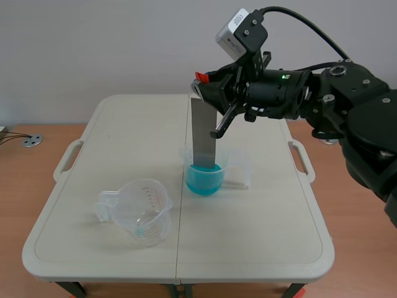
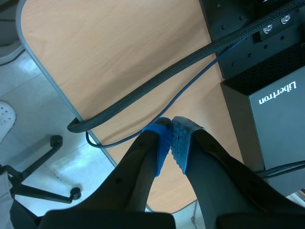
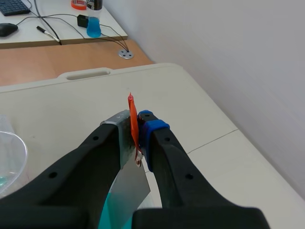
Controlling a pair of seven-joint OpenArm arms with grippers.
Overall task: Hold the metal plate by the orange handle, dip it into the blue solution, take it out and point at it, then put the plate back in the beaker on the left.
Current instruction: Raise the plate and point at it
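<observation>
Plate [image 1: 203, 133] is pinched at its orange handle [image 1: 200, 77] by the right gripper [image 1: 206, 89], long axis upright, lower end in the blue solution [image 1: 203, 180] mid-scene, with the left beaker [image 1: 139, 211] toward the near left; the left gripper [image 2: 171, 138], pressed together on nothing, sits elsewhere.

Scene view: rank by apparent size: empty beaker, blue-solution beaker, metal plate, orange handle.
empty beaker and blue-solution beaker: alike; the empty one is nearer, so unranked
metal plate
orange handle, smallest
</observation>
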